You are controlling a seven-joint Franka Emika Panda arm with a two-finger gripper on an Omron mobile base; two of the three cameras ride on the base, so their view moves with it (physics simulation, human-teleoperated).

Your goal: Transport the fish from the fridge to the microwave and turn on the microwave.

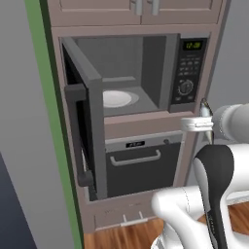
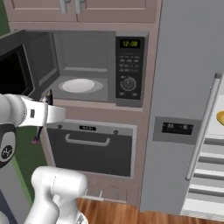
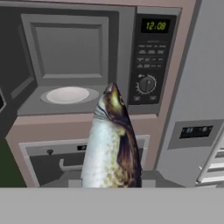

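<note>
The fish point(image 3: 111, 144), silver with a darker brown back, stands head-up right before the hand camera, held in my gripper point(image 1: 206, 124), which is shut on it. Its head point(image 1: 204, 105) pokes up above the hand and its tail point(image 2: 36, 139) hangs below. The microwave point(image 1: 127, 73) is open, its dark-glass door point(image 1: 83, 127) swung out to the left, with a white turntable plate point(image 3: 67, 94) inside. The fish is in front of and slightly below the opening, outside it. The control panel point(image 3: 151, 57) shows green digits and a round knob point(image 3: 147, 83). The grey fridge point(image 2: 183, 78) stands to the right.
A dark oven point(image 2: 89, 148) with a horizontal handle sits under the microwave. The fridge interior shows at the far right with white shelves point(image 2: 209, 175) and an orange plate edge point(image 2: 220, 117). Cabinets are above, a wood floor point(image 1: 121, 236) below, a green wall strip point(image 1: 51, 121) to the left.
</note>
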